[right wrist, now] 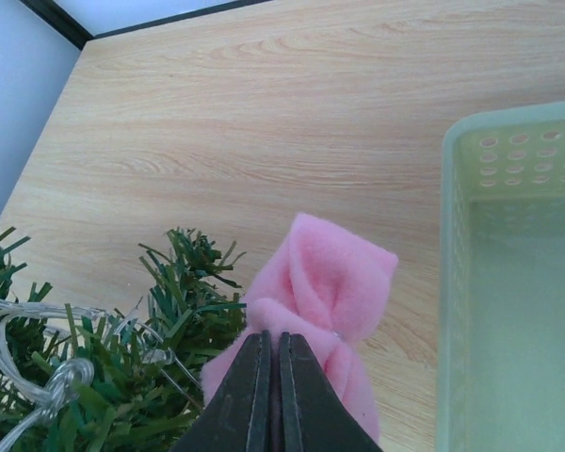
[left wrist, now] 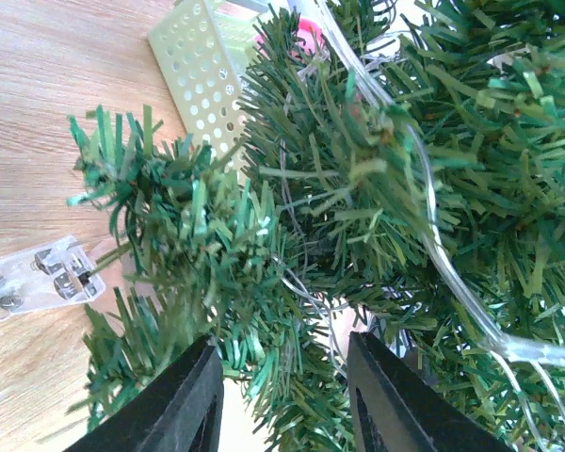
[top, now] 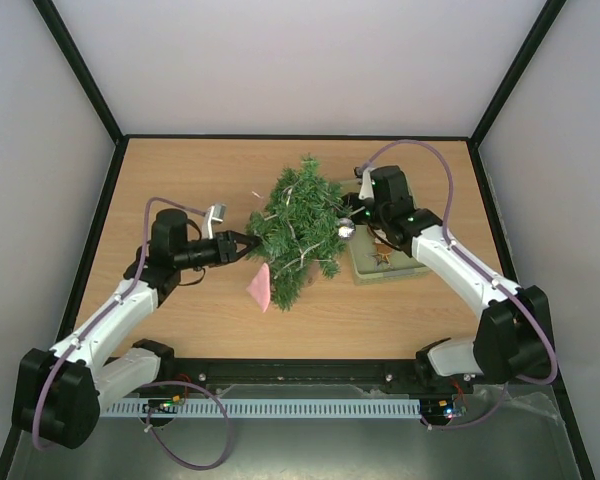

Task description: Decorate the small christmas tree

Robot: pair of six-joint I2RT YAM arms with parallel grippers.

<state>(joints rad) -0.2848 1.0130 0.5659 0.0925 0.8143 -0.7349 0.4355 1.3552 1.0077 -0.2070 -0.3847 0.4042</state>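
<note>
The small christmas tree (top: 300, 228) lies mid-table, a clear light string (left wrist: 433, 235) wound through its dark green needles (left wrist: 358, 169). My left gripper (top: 248, 245) sits at the tree's left side. Its jaws (left wrist: 282, 344) stand partly open with a low branch's needles between them, and pale table shows in the gap. My right gripper (top: 348, 226) hovers at the tree's right edge. It is shut (right wrist: 271, 337) on a pink felt bow (right wrist: 334, 273), just beside a branch tip (right wrist: 184, 282).
A pale green basket (top: 408, 268) right of the tree holds a gold star (top: 383, 255); its wall also shows at the wrists (left wrist: 202, 66) (right wrist: 508, 282). The string's clear battery box (left wrist: 38, 278) lies left of the tree. A pink piece (top: 260, 288) rests at the tree's near side.
</note>
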